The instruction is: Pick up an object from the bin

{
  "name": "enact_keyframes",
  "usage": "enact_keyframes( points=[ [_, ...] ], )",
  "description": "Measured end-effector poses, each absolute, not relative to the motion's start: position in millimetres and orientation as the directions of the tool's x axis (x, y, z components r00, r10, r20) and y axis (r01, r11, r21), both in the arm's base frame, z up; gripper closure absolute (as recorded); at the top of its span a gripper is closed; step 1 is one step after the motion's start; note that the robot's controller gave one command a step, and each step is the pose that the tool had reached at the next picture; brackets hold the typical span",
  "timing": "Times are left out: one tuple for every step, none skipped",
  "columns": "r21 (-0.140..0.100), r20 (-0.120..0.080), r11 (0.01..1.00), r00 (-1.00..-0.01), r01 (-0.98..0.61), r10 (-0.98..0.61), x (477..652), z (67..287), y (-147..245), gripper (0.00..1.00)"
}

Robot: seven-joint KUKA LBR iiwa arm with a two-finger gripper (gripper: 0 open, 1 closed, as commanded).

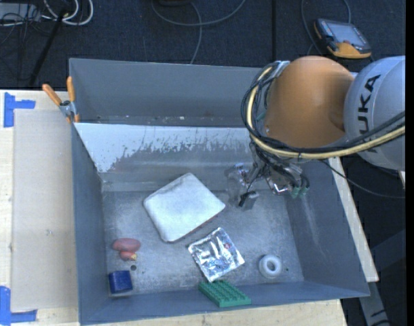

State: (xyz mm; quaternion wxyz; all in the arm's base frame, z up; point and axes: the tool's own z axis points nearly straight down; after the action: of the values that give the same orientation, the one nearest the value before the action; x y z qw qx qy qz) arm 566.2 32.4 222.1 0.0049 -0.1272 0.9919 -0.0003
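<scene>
1. A smooth, glossy, rounded orange dome-shaped cover (305,100) caps the wrist, and its surface is unmarked.
2. At the cover's 3 o'clock side is the silver-grey rounded arm link (391,117). Black capital lettering (372,95) reading "KUKA" runs along its near edge.
3. A bundle of black and yellow cables (252,111) loops round the cover's 9 o'clock rim, passes beneath it and sweeps across the link toward 3 o'clock.
4. At the cover's 7 o'clock is the small dark metal gripper (247,195), a cluster of grey brackets and thin wires with a spot of green at its 3 o'clock side.
</scene>
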Motion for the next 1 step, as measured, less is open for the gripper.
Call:
enact_keyframes(
  points=[
    [0.000, -0.001, 0.968, -0.968, -0.251, -0.251, 564.6, 217.1, 32.2, 0.00]
  ],
)
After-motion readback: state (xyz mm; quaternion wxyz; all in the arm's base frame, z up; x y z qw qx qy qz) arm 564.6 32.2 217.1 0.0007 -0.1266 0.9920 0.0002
